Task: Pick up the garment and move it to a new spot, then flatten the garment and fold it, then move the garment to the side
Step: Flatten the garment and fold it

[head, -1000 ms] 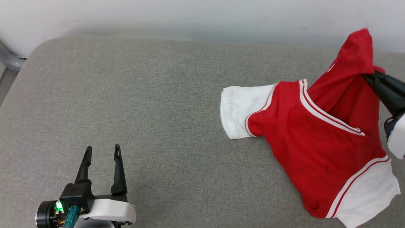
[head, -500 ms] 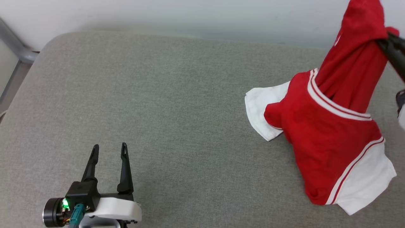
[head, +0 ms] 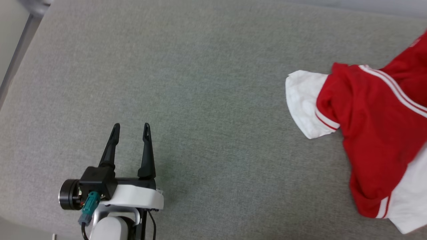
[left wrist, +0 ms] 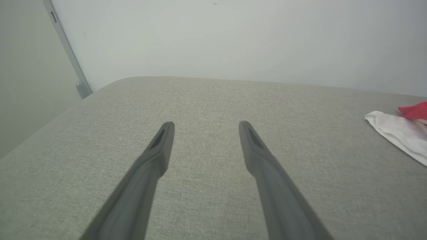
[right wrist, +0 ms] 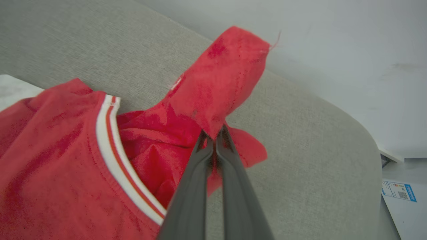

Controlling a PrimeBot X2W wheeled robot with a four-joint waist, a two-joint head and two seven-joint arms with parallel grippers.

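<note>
The grey fabric-covered bench runs across the head view, and a pale wall stands behind its far edge. The garment, red with white striped trim, lies bunched at the bench's right edge. Its white sleeve is spread flat on the surface, pointing towards the middle. In the right wrist view the red cloth climbs from the bench to a peak near the top centre of the picture. There the right gripper has its two dark fingers pressed together on a fold of it, and a red flap stands up above the tips. The left gripper hovers over bare bench near the front edge, well apart from the garment. Its fingers are spread wide with nothing between them.
</note>
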